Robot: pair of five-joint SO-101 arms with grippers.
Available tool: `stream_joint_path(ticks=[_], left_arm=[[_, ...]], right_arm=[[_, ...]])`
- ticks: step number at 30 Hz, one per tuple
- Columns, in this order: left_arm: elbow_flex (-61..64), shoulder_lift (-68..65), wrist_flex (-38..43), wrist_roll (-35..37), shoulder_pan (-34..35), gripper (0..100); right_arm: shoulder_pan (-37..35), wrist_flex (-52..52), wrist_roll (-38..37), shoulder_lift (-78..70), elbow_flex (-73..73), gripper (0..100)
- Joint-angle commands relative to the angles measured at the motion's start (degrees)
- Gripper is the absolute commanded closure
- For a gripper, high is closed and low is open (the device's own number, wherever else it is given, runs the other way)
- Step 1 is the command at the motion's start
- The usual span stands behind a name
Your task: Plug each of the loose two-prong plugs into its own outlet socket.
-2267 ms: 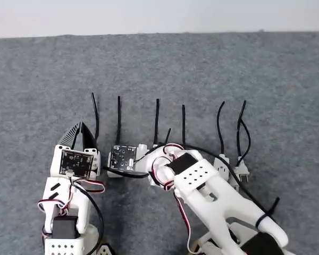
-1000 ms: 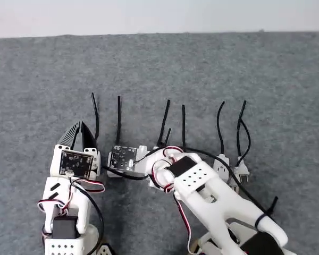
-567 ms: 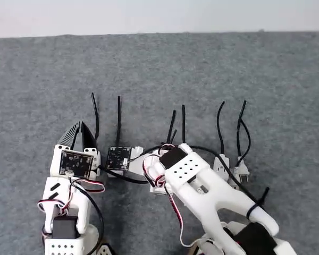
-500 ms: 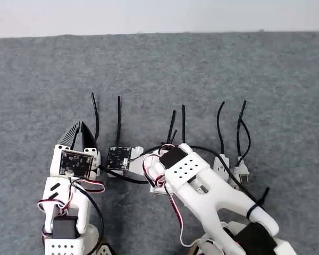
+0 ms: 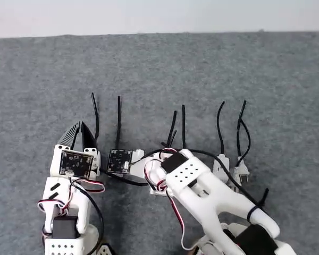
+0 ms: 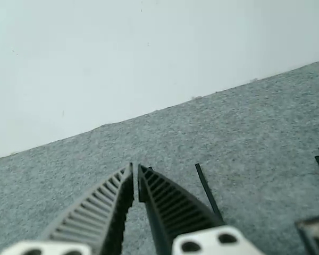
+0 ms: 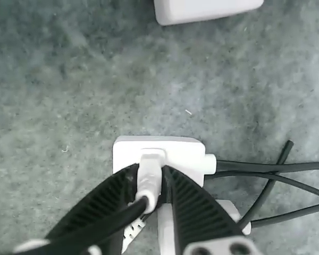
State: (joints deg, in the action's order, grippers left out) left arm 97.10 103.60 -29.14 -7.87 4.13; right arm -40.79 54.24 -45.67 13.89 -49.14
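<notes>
Gripping a white plug (image 7: 150,162) over the socket (image 7: 181,154), the right gripper (image 7: 149,178) seems mid-insertion; next calls for a straight push. The left gripper (image 6: 136,175), at its nine o'clock, sits clenched, empty.

Soft, even light washes the grey felt-covered table (image 5: 255,69), casting only faint, short shadows beside the thin black cords (image 5: 118,117); the plain white wall (image 6: 149,53) behind glows bright and flat.
</notes>
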Motion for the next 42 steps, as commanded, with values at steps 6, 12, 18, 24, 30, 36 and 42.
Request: stream_joint_path(ticks=[6, 12, 18, 24, 30, 36, 42], left_arm=[[-0.75, 0.79, 1.49, 0.00, -0.35, 99], [-0.75, 0.79, 1.49, 0.00, -0.26, 99], [-0.75, 0.79, 1.58, -0.09, -0.18, 99], [-0.75, 0.79, 1.58, -0.18, -0.09, 99], [-0.75, 0.79, 1.58, -0.26, 0.00, 99], [-0.75, 0.79, 2.90, 0.09, 3.08, 94], [-0.75, 0.79, 3.08, 1.32, 3.52, 71]], right_arm=[[-0.48, -1.36, 0.62, -6.55, -2.37, 99.1], [-1.45, -2.95, 0.70, -6.46, -3.34, 99.1], [-1.01, -4.97, 9.76, -6.37, -2.46, 99.0], [-0.40, -4.79, 11.52, -6.29, -1.41, 98.8], [1.10, -4.62, 11.60, -5.93, -1.23, 91.1], [1.19, 2.51, 15.30, -5.85, 5.36, 81.1], [1.19, 12.44, 15.56, -5.85, 18.55, 80.8]])
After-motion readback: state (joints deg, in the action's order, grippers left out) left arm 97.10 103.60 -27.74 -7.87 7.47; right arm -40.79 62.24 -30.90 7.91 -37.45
